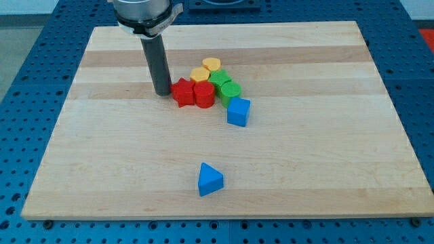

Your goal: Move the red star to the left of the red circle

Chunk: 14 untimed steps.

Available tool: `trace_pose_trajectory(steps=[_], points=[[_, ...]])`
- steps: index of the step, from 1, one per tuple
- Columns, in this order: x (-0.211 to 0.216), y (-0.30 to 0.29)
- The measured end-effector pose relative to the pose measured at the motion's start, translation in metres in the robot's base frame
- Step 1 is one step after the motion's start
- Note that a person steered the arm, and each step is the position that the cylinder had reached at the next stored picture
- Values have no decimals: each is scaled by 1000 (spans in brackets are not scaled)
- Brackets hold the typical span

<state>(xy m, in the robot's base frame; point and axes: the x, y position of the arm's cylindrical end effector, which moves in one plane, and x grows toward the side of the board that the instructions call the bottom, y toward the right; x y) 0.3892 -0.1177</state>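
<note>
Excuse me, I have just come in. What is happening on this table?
A robot arm pushes coloured blocks on a wooden board with a dark rod. My tip stands just to the view's left of the red star, close to it or touching. The red star already lies left of the red circle, against it, in a cluster with yellow and green blocks.

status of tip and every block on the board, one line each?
my tip: on the board, at the view's left of the red star, close or touching.
red star: flat, against red circle's left.
red circle: flat, in the cluster.
yellow blocks: two, cluster top.
green blocks: two, cluster right.
blue block: below the green ones.
blue triangle: alone, near bottom.
</note>
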Motion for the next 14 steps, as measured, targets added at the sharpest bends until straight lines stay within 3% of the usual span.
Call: trace_pose_trajectory(steps=[9, 14], points=[[11, -11], [5, 14]])
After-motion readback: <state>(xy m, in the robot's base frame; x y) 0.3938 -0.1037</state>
